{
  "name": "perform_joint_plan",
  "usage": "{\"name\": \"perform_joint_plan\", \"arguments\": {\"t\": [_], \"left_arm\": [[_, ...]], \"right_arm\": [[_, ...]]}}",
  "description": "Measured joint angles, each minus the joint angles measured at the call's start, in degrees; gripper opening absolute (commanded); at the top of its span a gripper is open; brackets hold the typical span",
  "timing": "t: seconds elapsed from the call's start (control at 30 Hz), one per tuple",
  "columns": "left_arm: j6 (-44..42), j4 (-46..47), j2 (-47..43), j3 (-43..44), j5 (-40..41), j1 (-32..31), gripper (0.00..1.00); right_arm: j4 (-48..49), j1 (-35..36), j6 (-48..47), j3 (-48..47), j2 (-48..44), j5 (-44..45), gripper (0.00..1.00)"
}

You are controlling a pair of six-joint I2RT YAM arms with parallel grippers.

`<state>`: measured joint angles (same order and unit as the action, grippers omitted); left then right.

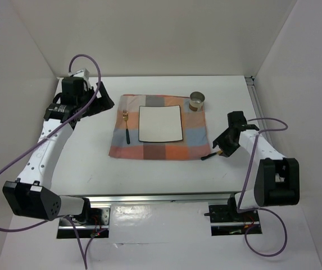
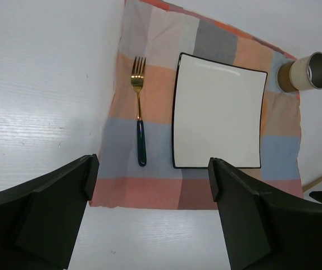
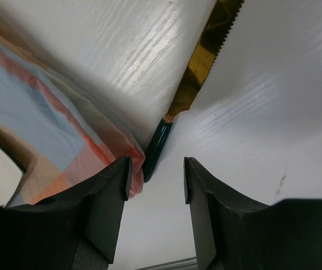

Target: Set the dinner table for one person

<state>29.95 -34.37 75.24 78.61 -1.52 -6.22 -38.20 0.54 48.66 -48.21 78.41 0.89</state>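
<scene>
Two claws are seen. The left claw [image 2: 152,169] is held wide open, and nothing is gripped in it. Its two fingers [image 2: 48,208] are spread well apart above the dinner table [image 2: 37,84].

Ahead of this claw, one checked mat [image 2: 149,56] is laid flat on the table. One square white plate [image 2: 217,112] is set on the mat, ahead of the claw and a little to its right. One fork [image 2: 139,112], gold with a dark handle, is laid on the mat just left of the plate. Its prongs are pointed away from the claw. One cup [image 2: 304,70] is stood far ahead and to the right, at the mat's corner.

The right claw [image 3: 158,169] is held low over the table, with its jaws a little apart. One knife [image 3: 205,62] is laid on the white top just ahead of it. The dark end of its handle is found between the fingertips, beside the mat's near corner. The gap is wider than the handle, so the knife is not squeezed.
</scene>
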Motion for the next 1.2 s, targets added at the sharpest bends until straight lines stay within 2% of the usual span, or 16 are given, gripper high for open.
{"name": "perform_joint_plan", "arguments": {"t": [0.17,0.57,0.63,0.7,0.8,0.93,1.07,1.2], "left_arm": [[0.0,0.0,0.5,0.0,-0.3,-0.4,0.98],[0.2,0.1,0.8,0.0,-0.9,-0.6,0.98],[0.3,0.1,0.8,0.0,-0.9,-0.6,0.98],[0.3,0.1,0.8,0.0,-0.9,-0.7,0.98],[0.3,0.1,0.8,0.0,-0.9,-0.9,0.98],[0.3,0.1,0.8,0.0,-0.8,-1.1,1.00],[0.5,0.1,0.8,0.0,-0.9,-1.1,1.00],[1.0,0.2,0.8,-0.1,-1.0,-1.1,1.00]], "right_arm": [[1.2,0.0,1.6,0.3,4.8,0.0,0.53],[5.5,2.1,1.6,2.8,8.3,-0.3,0.51],[5.7,2.4,1.7,2.8,8.3,-0.2,0.47],[6.1,2.6,1.8,2.9,8.4,-0.2,0.33],[6.4,2.6,2.7,3.0,8.8,-0.2,0.24],[6.1,2.8,3.0,2.9,8.5,0.9,0.08],[3.1,3.4,1.4,1.2,7.2,7.3,0.03],[1.8,4.2,-8.2,-5.1,4.1,10.1,0.03]]}}
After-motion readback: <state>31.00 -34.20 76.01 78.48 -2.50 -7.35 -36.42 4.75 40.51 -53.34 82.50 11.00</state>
